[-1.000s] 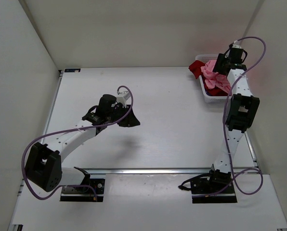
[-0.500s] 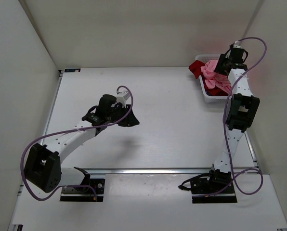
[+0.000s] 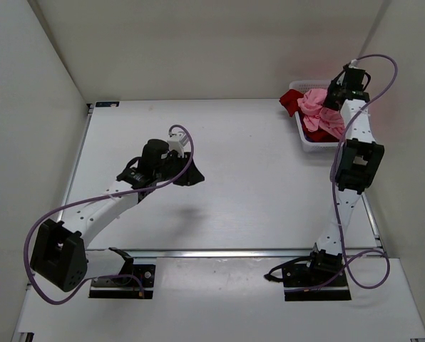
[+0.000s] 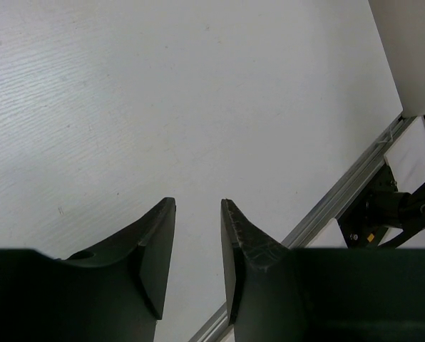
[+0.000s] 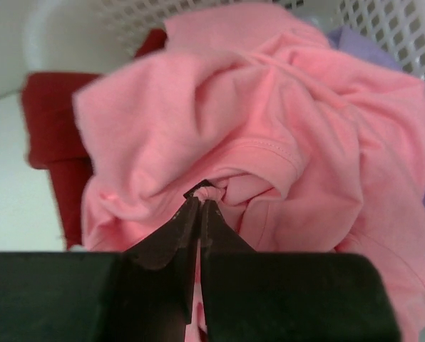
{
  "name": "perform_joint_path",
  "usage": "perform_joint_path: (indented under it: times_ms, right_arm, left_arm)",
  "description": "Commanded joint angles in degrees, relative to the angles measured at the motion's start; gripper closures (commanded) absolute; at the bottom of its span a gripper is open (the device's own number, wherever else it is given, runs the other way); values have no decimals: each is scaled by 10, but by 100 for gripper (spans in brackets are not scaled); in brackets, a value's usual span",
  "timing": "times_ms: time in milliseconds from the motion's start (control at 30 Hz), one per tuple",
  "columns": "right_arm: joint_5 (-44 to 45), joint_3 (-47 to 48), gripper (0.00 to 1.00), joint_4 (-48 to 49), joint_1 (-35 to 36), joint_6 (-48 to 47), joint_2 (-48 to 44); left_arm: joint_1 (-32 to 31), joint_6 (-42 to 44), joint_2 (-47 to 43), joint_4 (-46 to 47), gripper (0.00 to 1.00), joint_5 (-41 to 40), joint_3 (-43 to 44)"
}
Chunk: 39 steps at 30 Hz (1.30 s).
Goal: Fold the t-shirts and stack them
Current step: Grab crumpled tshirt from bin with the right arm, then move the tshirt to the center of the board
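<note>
One change | right claw [image 5: 200, 201] has pinched pink t-shirt [image 5: 269, 107]

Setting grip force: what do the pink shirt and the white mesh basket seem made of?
Pink short-sleeved cloth shirt: soft matte knit, probably cotton jersey; it bunches in folds and shows a stitched hem. White mesh basket: looks like moulded plastic, smooth, with regular square holes and a stiff rim.
</note>
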Motion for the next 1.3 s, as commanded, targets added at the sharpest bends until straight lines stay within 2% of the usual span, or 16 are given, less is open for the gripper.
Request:
perform_joint_path:
  times_ms: [0, 133, 267, 333, 433, 533, 633, 700, 767, 800, 833, 900, 933, 1000, 1100, 1267]
  right_arm:
    - [-42, 73, 100, -9, -7, 20, -35]
    - [-57, 122, 100, -25, -2, 26, -110]
    - [-130, 129, 100, -14, 11, 31, -208]
    - [-140, 128, 100, -10, 46, 14, -257]
    - [-109, 64, 100, 38, 133, -34, -380]
    - [-30, -4, 100, 119, 295, -123, -467]
    - [50, -20, 100, 145, 446, -207, -501]
    - [55, -19, 100, 145, 481, -221, -505]
    - [17, -48, 100, 141, 458, -196, -516]
    - [-37, -70, 100, 156, 409, -149, -520]
    - [-109, -138, 100, 188, 351, -123, -548]
    - [-178, -322, 100, 262, 283, -36, -604]
    - [-208, -369, 100, 321, 245, -20, -617]
    - [-244, -541, 100, 402, 193, 56, -649]
    - [-310, -684, 100, 537, 120, 140, -645]
    - [-276, -738, 99, 530, 104, 136, -590]
  left_arm:
    - [7, 2, -12, 4, 57, 1, 13]
    - [8, -9, -9, 5, 57, 10, 29]
    - [10, -24, -6, 0, 57, 19, 48]
    - [9, -30, -8, -3, 57, 18, 58]
    - [29, -56, -14, -1, 57, 35, 77]
    - [73, -84, -21, 8, 57, 41, 83]
    - [97, -105, -34, 12, 57, 44, 82]
    - [118, -114, -40, 13, 56, 35, 81]
    - [138, -117, -53, 12, 56, 23, 79]
    - [149, -118, -61, 5, 56, 25, 79]
    - [165, -119, -66, 5, 55, 22, 74]
    - [188, -120, -82, 3, 55, 20, 69]
    - [188, -115, -85, -9, 55, 6, 70]
    - [178, -97, -89, -27, 55, -22, 74]
    - [168, -95, -89, -21, 55, -21, 46]
    - [149, -85, -86, -24, 55, -29, 3]
